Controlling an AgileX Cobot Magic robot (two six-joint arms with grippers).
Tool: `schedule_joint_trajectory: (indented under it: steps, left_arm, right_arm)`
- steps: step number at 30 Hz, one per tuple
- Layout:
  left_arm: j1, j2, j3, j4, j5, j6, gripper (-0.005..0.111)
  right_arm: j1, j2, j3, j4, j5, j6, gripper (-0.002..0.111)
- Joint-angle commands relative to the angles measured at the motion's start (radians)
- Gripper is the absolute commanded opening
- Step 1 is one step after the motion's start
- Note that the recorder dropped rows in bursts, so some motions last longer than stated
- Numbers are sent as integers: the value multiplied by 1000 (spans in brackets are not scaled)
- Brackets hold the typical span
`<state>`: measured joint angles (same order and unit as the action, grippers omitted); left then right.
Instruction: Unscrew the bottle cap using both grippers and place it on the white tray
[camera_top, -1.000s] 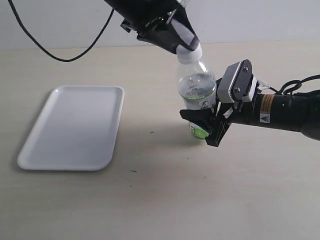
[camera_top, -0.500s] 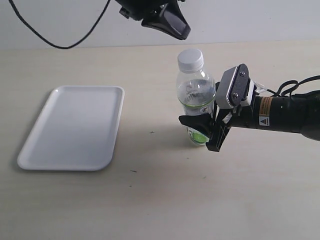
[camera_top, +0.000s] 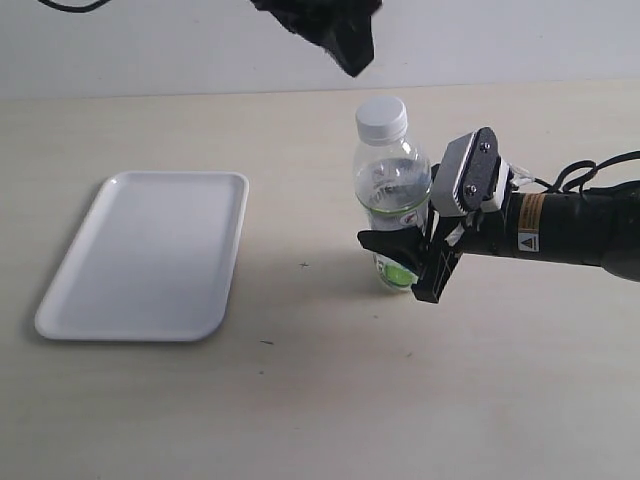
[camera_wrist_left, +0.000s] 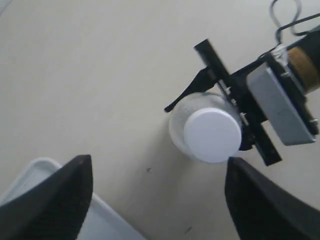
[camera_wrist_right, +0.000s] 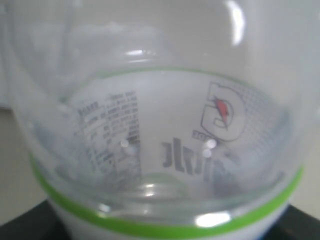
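Note:
The clear bottle (camera_top: 392, 190) stands upright on the table, with the white bottle cap (camera_top: 382, 116) on its neck. My right gripper (camera_top: 400, 262) is shut on the bottle's lower body, and the labelled bottle (camera_wrist_right: 160, 125) fills the right wrist view. High above and slightly left of the cap, my left gripper (camera_top: 350, 55) hangs open and empty. From the left wrist view, the cap (camera_wrist_left: 212, 134) lies far below, off toward one finger of the left gripper (camera_wrist_left: 160, 200). The white tray (camera_top: 150, 250) lies empty at the left.
The beige table (camera_top: 300, 400) carries a few small dark specks near the middle. A corner of the tray (camera_wrist_left: 105, 225) shows in the left wrist view. A black cable (camera_top: 70, 4) runs off the top left edge.
One second ago my left gripper was on the cap with the bottle tilted. It has let go and risen; the bottle now stands straight with its cap on.

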<state>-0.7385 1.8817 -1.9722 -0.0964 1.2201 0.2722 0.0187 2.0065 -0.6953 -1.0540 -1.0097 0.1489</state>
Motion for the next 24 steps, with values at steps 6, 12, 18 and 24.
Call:
schedule_joint_trajectory:
  steps: [6, 12, 18, 24]
  left_arm:
    - [-162, 87, -33, 264, 1, -288, 71]
    - [-162, 116, -40, 261, -6, -308, 71]
    - [-153, 132, -40, 153, -6, -310, 71]
    - [-82, 144, -85, -10, 1, -272, 71]
  right_arm:
    - [0, -3, 1, 9, -29, 37, 0]
    - [0, -3, 1, 7, -29, 35, 0]
    - [0, -3, 1, -2, -29, 35, 0]
    - [0, -3, 1, -7, -29, 35, 0]
